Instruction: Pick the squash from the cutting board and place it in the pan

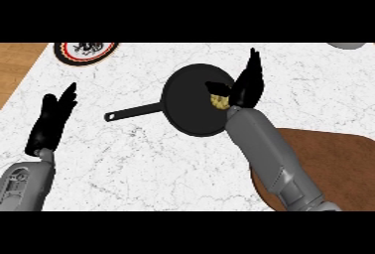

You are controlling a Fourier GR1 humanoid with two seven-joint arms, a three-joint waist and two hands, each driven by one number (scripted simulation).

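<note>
I'm seeing the right hand (245,84) sitting over the black frying pan (187,106), fingers pointing up & away, mostly straight, thumb out to the left. The squash (219,101), a yellowish bit, is showing just below the palm, inside the pan near its right edge; can't tell if the hand's touching it. Pan handle's pointing lower left across the white marble counter (154,158). Wooden cutting board (330,158) is lying at the right, under my right forearm. Left hand (51,121) is resting open at the left edge, fingers up. Patterned plate (86,49) is sitting top left
</note>
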